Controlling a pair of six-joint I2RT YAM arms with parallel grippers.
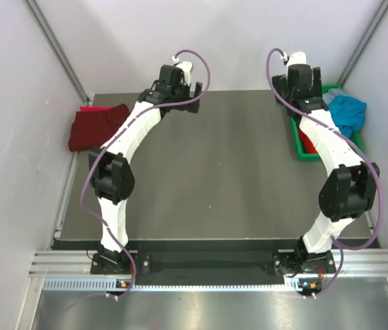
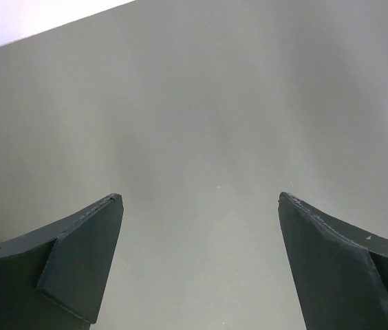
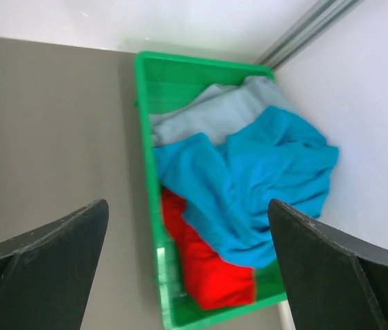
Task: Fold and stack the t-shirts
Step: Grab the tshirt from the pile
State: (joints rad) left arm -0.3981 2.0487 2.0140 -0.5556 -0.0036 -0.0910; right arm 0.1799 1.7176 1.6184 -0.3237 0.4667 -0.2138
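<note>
Right end effector (image 3: 187, 203) gapes near turquoise t-shirt (image 3: 270, 179).

The counter (image 1: 235, 165) is a plain dark grey, matte and unpatterned. At its left edge lies a dark maroon t-shirt (image 1: 94, 127), with a strip of brighter red along its far side. The plastic bin (image 3: 180, 75) is vivid green. In it, the bright turquoise-blue t-shirt (image 3: 263, 179) is a solid colour, the pale grey-blue t-shirt (image 3: 214, 113) is plain too, and the red t-shirt (image 3: 208, 275) is a saturated, even red. The left arm (image 1: 135, 130) and right arm (image 1: 325, 134) are white with black joints, each trailed by a dull purple cable (image 1: 204, 69). The left hand (image 2: 199, 198) and right hand (image 3: 187, 203) have matte black fingers. The walls (image 1: 15, 103) are pale off-white.
</note>
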